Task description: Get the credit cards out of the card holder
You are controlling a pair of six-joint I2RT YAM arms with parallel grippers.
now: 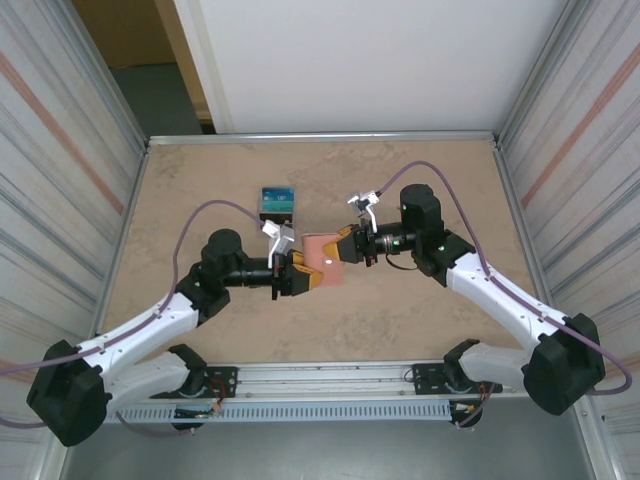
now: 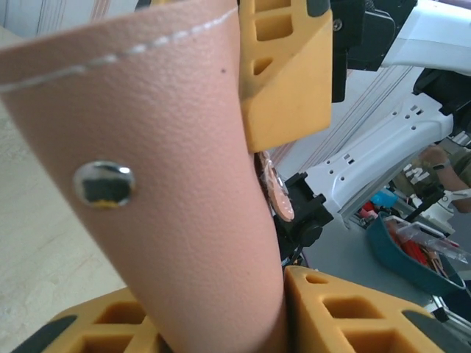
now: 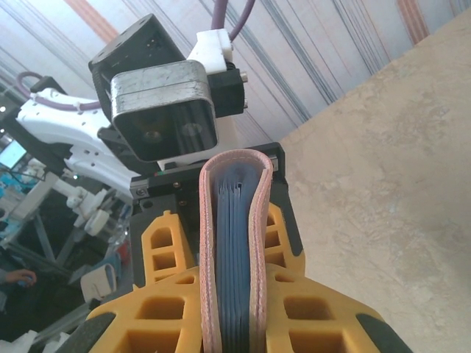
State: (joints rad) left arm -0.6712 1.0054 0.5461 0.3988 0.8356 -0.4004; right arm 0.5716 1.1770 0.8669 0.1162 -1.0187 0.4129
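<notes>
The left end effector (image 1: pixel 298 272) and the right end effector (image 1: pixel 347 247) both clamp the card holder (image 1: pixel 322 258) between them. The credit cards (image 3: pixel 234 250) sit inside; none extracted yet.

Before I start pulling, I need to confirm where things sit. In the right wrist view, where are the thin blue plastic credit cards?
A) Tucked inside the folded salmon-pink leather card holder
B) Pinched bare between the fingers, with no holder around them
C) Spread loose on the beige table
A: the edges of the blue credit cards sit sandwiched inside the folded salmon-pink leather card holder, which the right gripper clamps between its yellow fingers.
</notes>
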